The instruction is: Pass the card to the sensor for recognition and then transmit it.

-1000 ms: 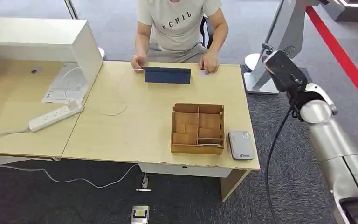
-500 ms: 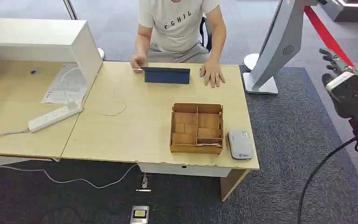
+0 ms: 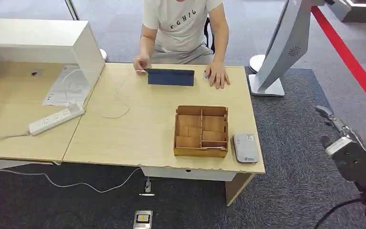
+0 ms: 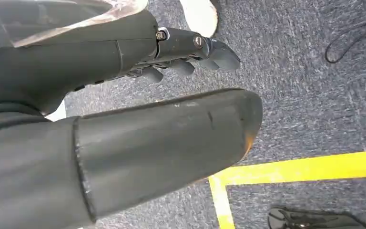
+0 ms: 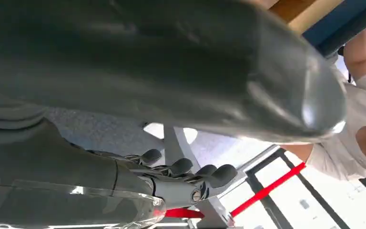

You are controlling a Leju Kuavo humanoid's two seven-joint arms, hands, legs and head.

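Right hand out over the carpet, well apart from the table; fingers stretched out, clear of the thumb, holding nothing. Left hand hanging above the floor, fingers stretched out, likewise holding nothing.

No card plainly seen. Perhaps the pale sliver in the front right compartment of the box, perhaps something under the person's hand; cannot tell. Sensor flat on the table, just beside the box at the near right corner.

Risks, as judged from here:
- Reaching in low from the side and clipping the table edge or knocking the sensor off the corner (very close to the rim).
- Catching the box wall and dragging it.
- Fumbling a thin, flat card between thick fingers, or dropping it on the carpet.
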